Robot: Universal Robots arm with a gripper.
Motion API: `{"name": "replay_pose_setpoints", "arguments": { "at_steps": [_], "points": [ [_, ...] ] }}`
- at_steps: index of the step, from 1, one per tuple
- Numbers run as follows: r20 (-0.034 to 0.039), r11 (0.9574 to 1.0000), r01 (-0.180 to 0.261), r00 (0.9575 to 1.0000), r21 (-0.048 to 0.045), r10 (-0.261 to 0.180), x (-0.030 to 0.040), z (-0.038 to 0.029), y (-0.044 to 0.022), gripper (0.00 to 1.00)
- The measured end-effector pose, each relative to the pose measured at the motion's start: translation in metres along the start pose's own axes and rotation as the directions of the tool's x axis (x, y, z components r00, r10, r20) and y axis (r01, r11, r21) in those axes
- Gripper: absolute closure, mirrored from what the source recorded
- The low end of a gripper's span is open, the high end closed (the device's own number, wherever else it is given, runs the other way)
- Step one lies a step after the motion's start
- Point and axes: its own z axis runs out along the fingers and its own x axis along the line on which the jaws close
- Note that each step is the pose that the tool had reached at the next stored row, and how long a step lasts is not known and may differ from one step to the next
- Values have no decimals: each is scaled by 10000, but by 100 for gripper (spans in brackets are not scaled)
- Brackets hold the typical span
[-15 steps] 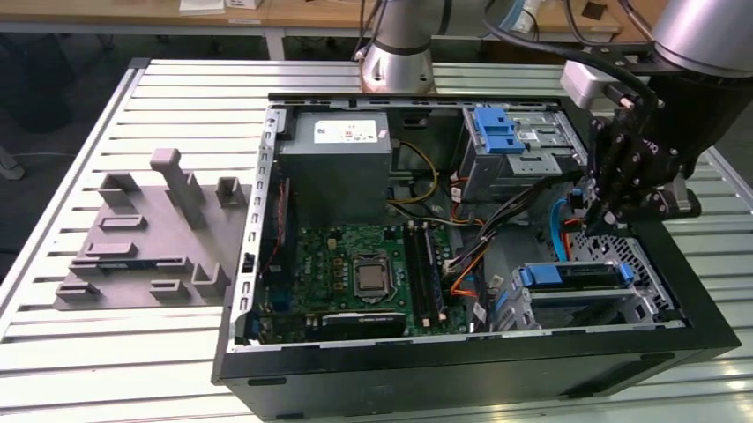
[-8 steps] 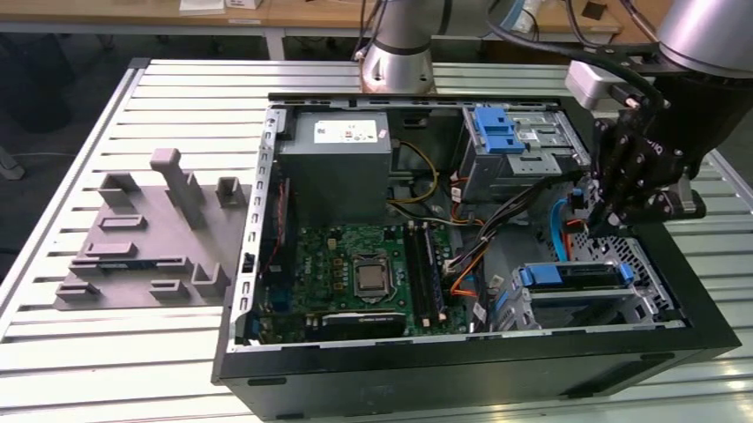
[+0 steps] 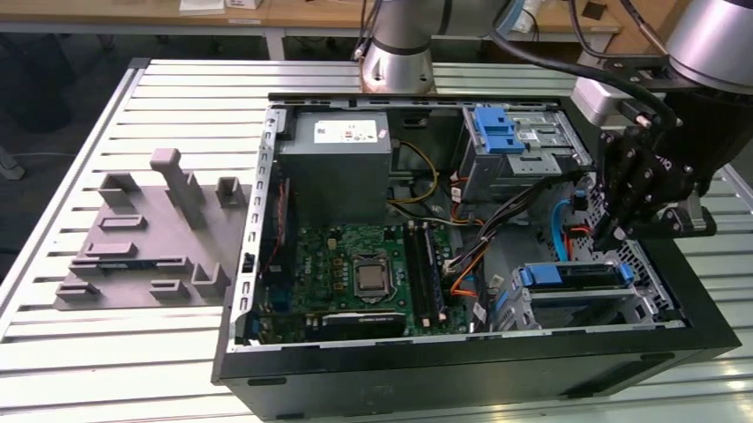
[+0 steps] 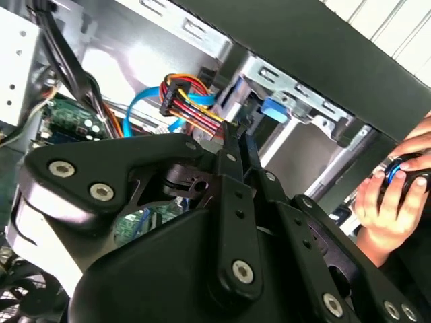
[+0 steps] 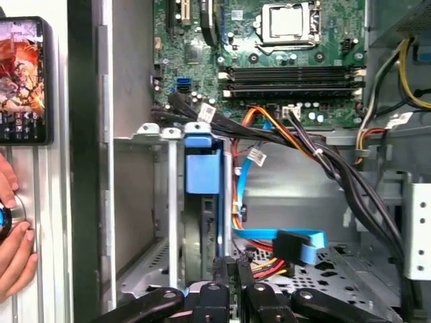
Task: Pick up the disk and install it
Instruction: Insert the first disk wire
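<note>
The disk [image 3: 574, 275] sits in the metal drive cage [image 3: 641, 300] at the near corner of the open computer case, on the exterior view's right, with its blue end handle facing up. In the first wrist view the disk [image 5: 202, 171] stands on edge between the cage walls, blue handle toward the motherboard. My gripper [image 3: 611, 240] hangs just above and behind the cage. Its two thin black fingers [image 5: 223, 269] are nearly closed, most likely on something thin between them. In the second wrist view the gripper [image 4: 236, 131] points near the disk's blue handle [image 4: 273, 108], apart from it.
Bundled cables [image 5: 316, 151] and a blue data cable [image 5: 296, 243] run beside the cage. The motherboard [image 3: 359, 273], grey power-supply box [image 3: 341, 150] and upper cage with a blue bracket [image 3: 500, 132] fill the case. A grey fixture [image 3: 147, 233] lies outside. A person's hand [image 4: 394, 198] rests nearby.
</note>
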Motion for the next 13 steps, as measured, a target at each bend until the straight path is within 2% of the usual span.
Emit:
{"name": "replay_pose_setpoints", "arguments": {
  "at_steps": [2,7,13],
  "points": [
    [0,10000,1,10000,-1,-1,17,4,5,84],
    [-7,9997,5,10000,-232,-6,42,16,-11,84],
    [-4,9995,-161,9999,-258,161,125,78,-11,84]
  ]
}}
